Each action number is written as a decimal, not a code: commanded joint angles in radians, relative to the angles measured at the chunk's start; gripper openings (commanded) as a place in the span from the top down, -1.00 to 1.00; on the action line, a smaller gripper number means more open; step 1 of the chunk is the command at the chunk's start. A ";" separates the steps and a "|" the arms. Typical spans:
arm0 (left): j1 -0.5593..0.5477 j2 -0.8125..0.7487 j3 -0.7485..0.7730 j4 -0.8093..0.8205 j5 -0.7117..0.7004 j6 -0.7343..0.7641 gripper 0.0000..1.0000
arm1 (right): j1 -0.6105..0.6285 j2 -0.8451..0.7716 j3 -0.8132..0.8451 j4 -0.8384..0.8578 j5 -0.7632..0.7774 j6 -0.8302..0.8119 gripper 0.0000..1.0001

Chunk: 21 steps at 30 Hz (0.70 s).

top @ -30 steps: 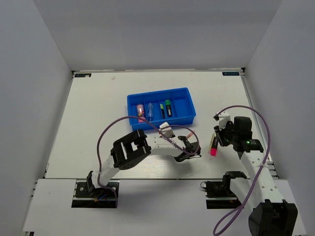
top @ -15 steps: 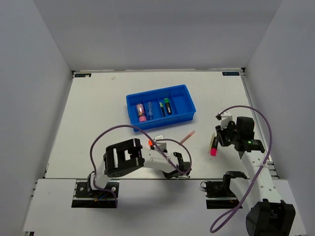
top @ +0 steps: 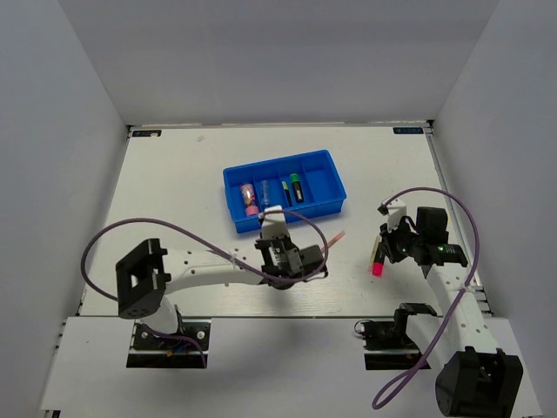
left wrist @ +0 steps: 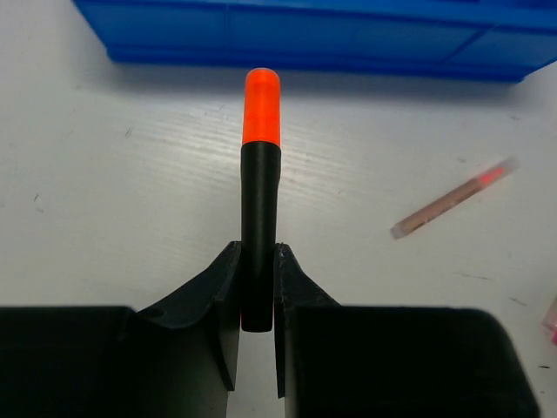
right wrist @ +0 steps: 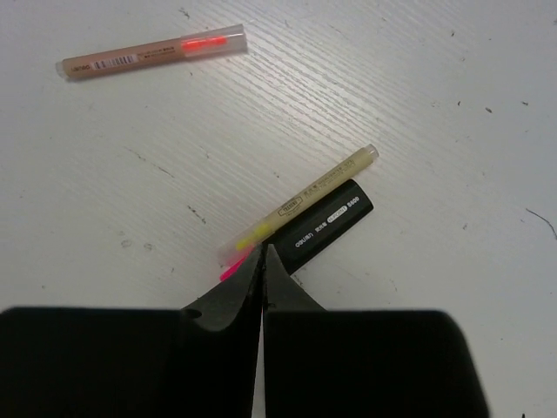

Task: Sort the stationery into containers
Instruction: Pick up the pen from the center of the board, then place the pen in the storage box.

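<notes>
Two grippers, one loaded: the left gripper clamps an orange-tipped marker aimed straight ahead at the blue tray. It should clear the near wall, then release along a free slot. A pale stick lies to its right. The right gripper, pinched together on nothing, hovers over a pink-tipped marker.

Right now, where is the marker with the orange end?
In the left wrist view, the orange-ended marker is clamped in the left gripper, pointing at the blue tray just ahead, with a pale stick lying to its right.
</notes>
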 commanded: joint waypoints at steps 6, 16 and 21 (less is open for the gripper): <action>0.212 -0.026 0.120 0.304 0.182 0.437 1.00 | -0.002 -0.008 0.033 -0.012 -0.062 -0.002 1.00; 0.410 0.202 0.451 0.338 0.396 0.549 1.00 | -0.005 0.000 0.023 0.004 -0.063 0.006 1.00; 0.486 0.349 0.598 0.289 0.455 0.528 1.00 | -0.004 0.004 0.022 0.007 -0.068 0.012 1.00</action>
